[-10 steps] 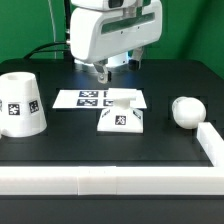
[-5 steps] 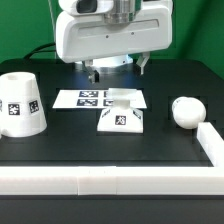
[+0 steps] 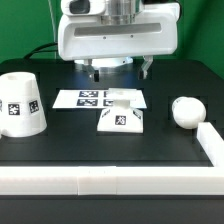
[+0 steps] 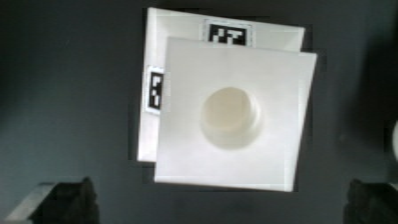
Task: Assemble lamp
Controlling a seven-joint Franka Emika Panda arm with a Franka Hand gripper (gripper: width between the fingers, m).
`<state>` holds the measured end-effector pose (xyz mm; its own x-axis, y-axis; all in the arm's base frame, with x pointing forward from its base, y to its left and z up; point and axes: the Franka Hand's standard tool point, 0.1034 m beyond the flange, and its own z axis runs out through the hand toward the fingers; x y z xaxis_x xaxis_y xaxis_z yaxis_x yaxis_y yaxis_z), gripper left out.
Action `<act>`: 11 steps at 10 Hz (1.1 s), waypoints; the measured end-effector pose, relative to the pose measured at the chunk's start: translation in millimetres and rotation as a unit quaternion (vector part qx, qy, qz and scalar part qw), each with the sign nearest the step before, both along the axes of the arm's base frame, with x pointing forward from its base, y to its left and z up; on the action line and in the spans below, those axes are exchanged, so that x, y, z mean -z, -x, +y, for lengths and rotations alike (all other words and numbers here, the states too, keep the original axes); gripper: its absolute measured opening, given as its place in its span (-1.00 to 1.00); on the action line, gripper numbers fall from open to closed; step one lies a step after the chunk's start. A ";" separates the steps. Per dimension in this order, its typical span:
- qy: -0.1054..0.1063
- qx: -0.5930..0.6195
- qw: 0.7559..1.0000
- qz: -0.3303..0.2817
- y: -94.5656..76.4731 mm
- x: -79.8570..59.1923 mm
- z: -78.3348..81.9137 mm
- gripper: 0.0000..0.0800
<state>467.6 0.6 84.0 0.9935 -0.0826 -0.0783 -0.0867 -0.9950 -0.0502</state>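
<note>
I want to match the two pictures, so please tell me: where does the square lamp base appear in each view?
Exterior view: the lamp base sits near the middle of the table, just in front of the marker board.
Wrist view: the lamp base fills the centre, seen from above.
Shared landmark: the tags on the base's own sides.

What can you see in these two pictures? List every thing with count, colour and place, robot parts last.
shade: one, white, tagged, the exterior view's left
base: one, white, centre of table
bulb: one, white, the exterior view's right
marker board: one, white, black tags, behind base
rail: one, white, near edge and the exterior view's right edge
table: one, black, under everything
arm: one, white, above marker board
fingers: two, dark, apart, holding nothing
</note>
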 end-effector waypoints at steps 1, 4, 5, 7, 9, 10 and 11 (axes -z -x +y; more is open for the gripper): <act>0.002 0.031 1.000 0.000 3.3 4.4 3.0 0.75; 0.003 0.049 0.999 0.007 7.4 15.1 9.2 0.75; 0.003 0.047 0.999 0.008 8.2 18.4 8.9 0.75; 0.002 0.036 0.999 0.008 9.9 25.5 8.6 0.75; 0.001 0.029 0.999 0.013 12.9 31.3 8.8 0.75; 0.001 0.025 1.000 0.016 14.7 34.5 8.9 0.75; 0.000 0.021 1.000 0.018 15.6 36.0 9.0 0.75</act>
<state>452.1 9.6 48.0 0.9857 -0.1248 -0.1129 -0.1306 -0.9904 -0.0457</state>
